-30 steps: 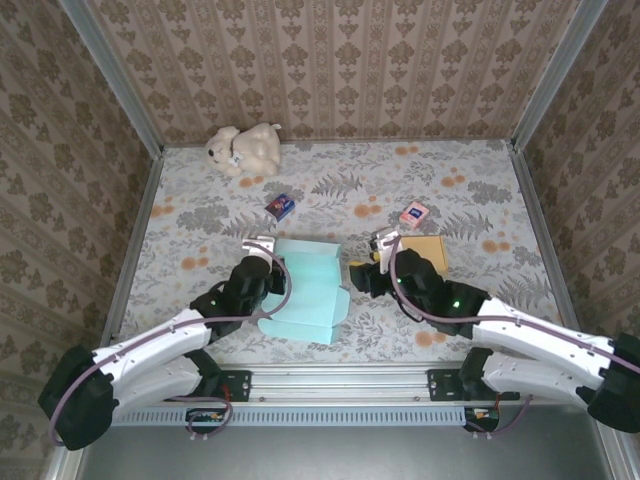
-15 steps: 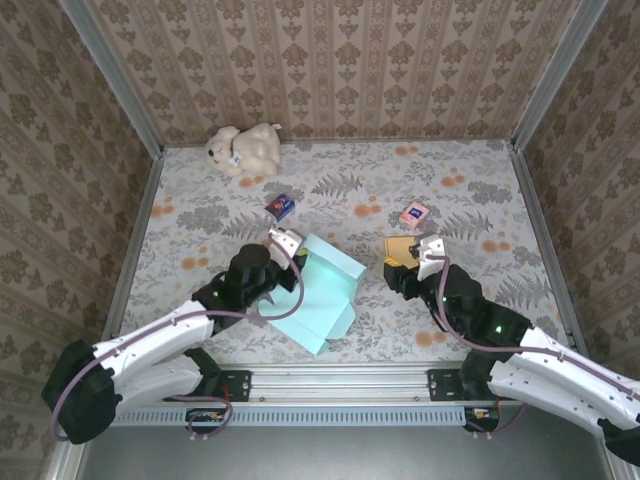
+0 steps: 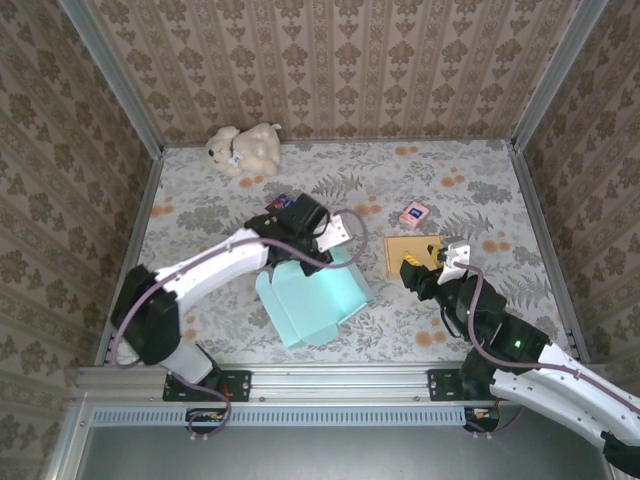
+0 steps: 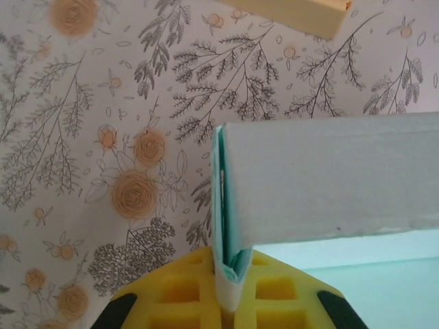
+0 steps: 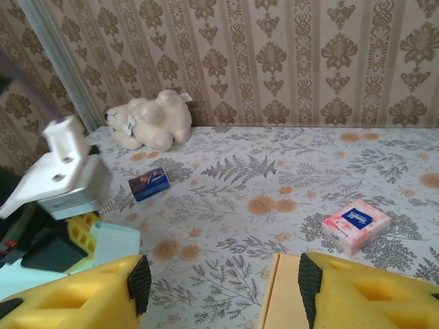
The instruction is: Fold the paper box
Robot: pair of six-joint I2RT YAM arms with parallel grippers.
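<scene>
Paper box (image 3: 315, 305) sits on the desk (image 3: 480, 190) centrally toward its near edge, its far wall's folded rim pinched tight by my left fingers (image 4: 154, 305), while my right fingers (image 5: 75, 295), spread and empty, hover apart off its right side.

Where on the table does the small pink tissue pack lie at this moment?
In the top view the pink tissue pack lies right of centre, just beyond the flat tan box, apart from it.
</scene>
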